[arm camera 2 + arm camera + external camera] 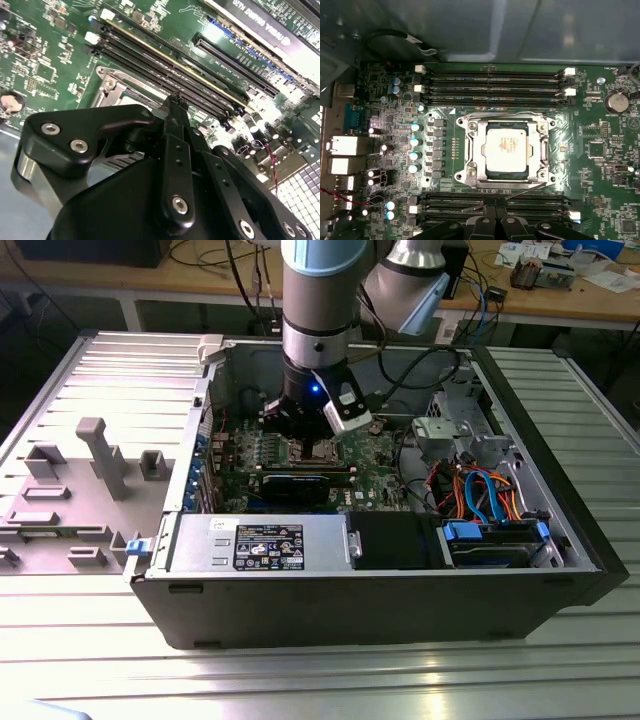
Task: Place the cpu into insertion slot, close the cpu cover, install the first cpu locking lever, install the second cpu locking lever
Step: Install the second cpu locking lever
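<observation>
Exterior view, nearest: a grey power supply box (pixel 262 543) sits along the front wall of an open computer case (pixel 380 615), which lies on a ribbed metal desk (pixel 330 685).
Exterior view, arm: the robot arm (pixel 318 300) comes straight down into the case, and its pincer (pixel 312 432) hangs low over the green circuit board (pixel 375 455).
Exterior view, socket: the insertion slot (pixel 318 451) lies just under the pincer, a little away from the camera.
Second wrist view, nearest: the black pincer (pixel 175 102) body takes up the foreground, its fingertips pressed together with nothing between them.
Second wrist view, board: the tips sit just above the long black memory slots (pixel 170 67), which run slantwise across the picture; a silver corner of the cpu cover (pixel 112 85) shows just beside them.
First wrist view, nearest: the pincer (pixel 495 200) tips meet at the edge of the socket frame, over the near bank of memory slots (pixel 492 201).
First wrist view, chip: the cpu (pixel 506 149) lies flat and square in the insertion slot (pixel 506 172), just beyond the tips.
First wrist view, cover: the cpu cover (pixel 479 150) looks folded down around the chip.
First wrist view, levers: thin wire locking levers (pixel 520 189) run along the frame's edges, the near one lying crosswise right by the tips; whether either is latched cannot be told.
Key relation: the near lever's long axis runs across the line of the pincer's fingers, at a slant to the memory slots.
</observation>
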Robot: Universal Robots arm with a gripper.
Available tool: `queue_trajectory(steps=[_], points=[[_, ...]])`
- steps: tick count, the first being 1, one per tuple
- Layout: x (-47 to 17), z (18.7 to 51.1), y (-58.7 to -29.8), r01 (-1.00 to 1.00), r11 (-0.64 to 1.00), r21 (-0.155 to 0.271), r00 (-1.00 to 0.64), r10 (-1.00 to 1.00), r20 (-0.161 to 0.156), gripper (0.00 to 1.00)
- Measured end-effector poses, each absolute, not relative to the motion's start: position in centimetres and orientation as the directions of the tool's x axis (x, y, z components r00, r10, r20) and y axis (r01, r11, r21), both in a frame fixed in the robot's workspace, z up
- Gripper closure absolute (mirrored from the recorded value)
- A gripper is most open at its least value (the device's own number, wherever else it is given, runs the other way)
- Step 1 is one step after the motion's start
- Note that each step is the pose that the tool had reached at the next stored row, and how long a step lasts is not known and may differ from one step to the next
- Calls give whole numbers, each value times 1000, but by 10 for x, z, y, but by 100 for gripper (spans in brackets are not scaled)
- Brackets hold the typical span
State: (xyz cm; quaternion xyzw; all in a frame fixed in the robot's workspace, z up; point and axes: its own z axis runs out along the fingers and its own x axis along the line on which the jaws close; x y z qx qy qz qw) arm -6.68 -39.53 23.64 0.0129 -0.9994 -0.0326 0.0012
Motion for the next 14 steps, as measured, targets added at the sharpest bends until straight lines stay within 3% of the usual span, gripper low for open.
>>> queue_trajectory(steps=[14], points=[[-79,219,-395,-62,996,68,-998,-62,1,89]])
